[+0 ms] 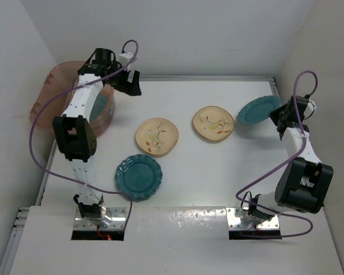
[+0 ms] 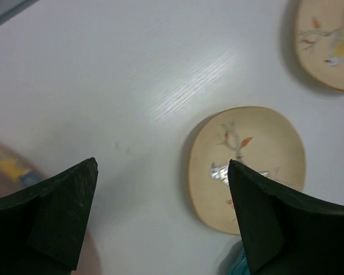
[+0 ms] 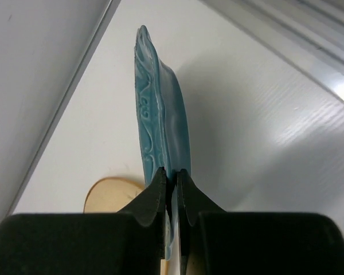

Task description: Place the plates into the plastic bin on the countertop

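My right gripper (image 1: 277, 116) is shut on the rim of a teal scalloped plate (image 1: 258, 109) and holds it lifted at the far right; in the right wrist view the plate (image 3: 160, 126) stands edge-on between my fingers. Two cream-orange bird plates (image 1: 156, 136) (image 1: 213, 123) and another teal plate (image 1: 139, 176) lie on the white countertop (image 1: 218, 177). The pink plastic bin (image 1: 49, 94) stands at the far left, with a teal plate (image 1: 106, 106) showing inside. My left gripper (image 1: 131, 86) is open and empty, hovering beside the bin; its view shows both cream plates (image 2: 246, 166) (image 2: 327, 43).
White walls (image 1: 178, 34) enclose the countertop on three sides, with metal rails at the edges. The left arm (image 1: 74, 132) covers part of the bin. A purple cable loops beside each arm.
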Motion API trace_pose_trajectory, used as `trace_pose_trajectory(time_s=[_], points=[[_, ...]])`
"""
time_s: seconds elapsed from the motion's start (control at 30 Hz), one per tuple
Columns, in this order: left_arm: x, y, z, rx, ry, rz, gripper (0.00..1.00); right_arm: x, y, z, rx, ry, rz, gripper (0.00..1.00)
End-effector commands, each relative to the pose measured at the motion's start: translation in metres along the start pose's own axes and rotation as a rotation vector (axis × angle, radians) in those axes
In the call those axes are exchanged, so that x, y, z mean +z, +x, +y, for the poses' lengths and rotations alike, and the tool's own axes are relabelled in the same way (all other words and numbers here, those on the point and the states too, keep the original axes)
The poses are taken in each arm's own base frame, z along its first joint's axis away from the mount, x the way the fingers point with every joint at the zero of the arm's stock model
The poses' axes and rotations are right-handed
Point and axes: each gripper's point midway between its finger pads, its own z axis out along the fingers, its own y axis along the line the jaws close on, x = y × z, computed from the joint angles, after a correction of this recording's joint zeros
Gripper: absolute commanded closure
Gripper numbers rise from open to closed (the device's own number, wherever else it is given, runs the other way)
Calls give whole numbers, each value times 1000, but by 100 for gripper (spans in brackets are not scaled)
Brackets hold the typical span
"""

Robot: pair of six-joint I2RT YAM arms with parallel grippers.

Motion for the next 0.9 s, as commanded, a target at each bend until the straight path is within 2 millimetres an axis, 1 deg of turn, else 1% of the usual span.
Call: trace_pose_trajectory(time_s=[0.0, 0.03, 0.07, 0.1, 0.13, 0.17, 0.2, 0.23, 0.27, 0.3, 0.33, 0.37, 0.4, 0.43, 0.47, 0.5, 0.53, 0.57, 0.6, 0.63, 0.67, 0.7, 0.77, 0.8, 0.83, 0.87], points=[[9, -33, -61, 25, 257, -92, 5, -46, -40, 117, -60, -355, -99, 100], [12, -36, -73, 19, 315, -100, 0, -53, -20, 145, -90, -428, -48, 100], [9, -46, -93, 8, 419, -127, 0, -52, -8, 156, -101, -464, -11, 100], [13, -49, -107, 9, 477, -134, 0, -63, 6, 179, -98, -562, 54, 100], [17, -50, -115, -1, 522, -135, 0, -65, 43, 202, -124, -621, 143, 100], [28, -46, -120, -37, 552, -121, 0, -69, 52, 216, -128, -673, 164, 100], [34, -44, -123, -47, 561, -111, 0, -77, 61, 233, -121, -737, 199, 100], [40, -40, -130, -46, 575, -98, 0, -85, 101, 258, -157, -814, 291, 100], [49, -34, -126, -57, 564, -81, 0, -91, 112, 268, -159, -855, 324, 100], [52, -35, -121, -65, 528, -79, 0, -102, 124, 284, -166, -906, 352, 100], [60, -29, -117, -84, 517, -61, 0, -106, 128, 301, -169, -975, 362, 100], [64, -26, -115, -90, 509, -52, 0, -111, 148, 308, -170, -1007, 423, 100], [70, -24, -111, -114, 484, -42, 0, -113, 156, 319, -169, -1036, 447, 100], [73, -22, -99, -122, 459, -46, 0, -126, 155, 334, -171, -1101, 461, 100], [73, -17, -91, -149, 449, -37, 0, -129, 158, 339, -174, -1121, 473, 100], [76, -14, -88, -150, 434, -33, 0, -129, 173, 347, -177, -1140, 511, 100], [78, -10, -80, -164, 425, -30, 0, -138, 175, 356, -175, -1177, 530, 100], [76, -7, -80, -176, 452, -30, 0, -138, 186, 361, -179, -1193, 556, 100], [74, -4, -89, -187, 507, -26, 2, -141, 189, 364, -177, -1208, 570, 100], [70, -3, -94, -191, 532, -27, 6, -147, 190, 369, -167, -1229, 586, 100], [65, -4, -98, -179, 552, -33, 18, -143, 197, 369, -164, -1233, 595, 100], [64, 4, -101, -181, 568, -21, 28, -144, 198, 371, -155, -1234, 599, 100], [57, 8, -103, -199, 592, -20, 46, -143, 201, 372, -153, -1237, 598, 100], [53, 10, -100, -201, 598, -27, 62, -141, 206, 371, -155, -1229, 608, 100], [47, 8, -105, -200, 624, -34, 69, -137, 208, 371, -155, -1222, 610, 100], [47, 12, -99, -215, 616, -31, 76, -136, 208, 371, -159, -1220, 612, 100]])
